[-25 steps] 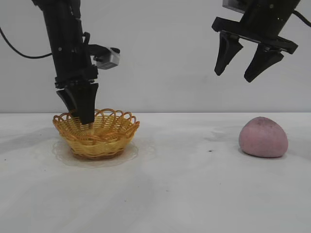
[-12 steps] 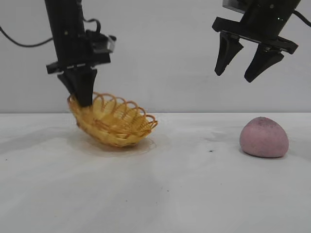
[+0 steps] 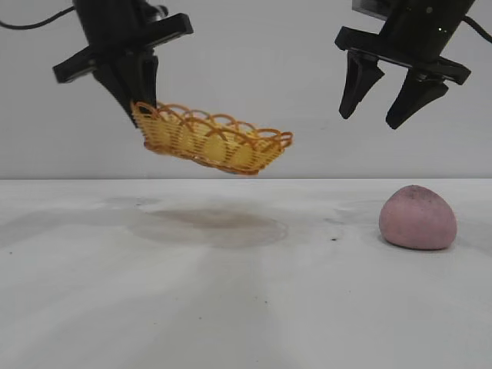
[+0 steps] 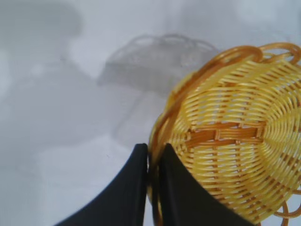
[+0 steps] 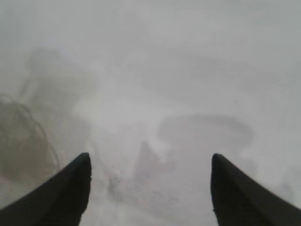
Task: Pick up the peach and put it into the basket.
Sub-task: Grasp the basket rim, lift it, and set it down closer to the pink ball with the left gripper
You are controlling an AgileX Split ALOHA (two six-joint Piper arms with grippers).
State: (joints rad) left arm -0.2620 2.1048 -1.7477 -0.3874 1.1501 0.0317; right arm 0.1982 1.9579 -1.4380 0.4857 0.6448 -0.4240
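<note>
Left gripper [image 3: 137,108] pinching the looped rim of the wicker basket [image 3: 211,142], fingers pressed together on the rim at the basket's left end

Basket held clear above the white table [image 3: 246,307], tilted, its free end lower and pointing toward the right side; yellow woven sides and orange-brown scalloped rim seen from the side, dim shadow on the table below it

In the left wrist view, two dark fingers [image 4: 134,188] closed on the rim of the basket [image 4: 235,136], one outside and one inside the wall; woven bottom visible, nothing lying in it

Right gripper [image 3: 382,117] up high at the right, fingers spread wide, holding nothing, pointing down toward the table; in the right wrist view only the two spread fingertips [image 5: 70,188] over the bare table

Peach [image 3: 417,217], dull pink with dark speckles, resting on the table at the right, below the right gripper and apart from it, well apart from the basket
</note>
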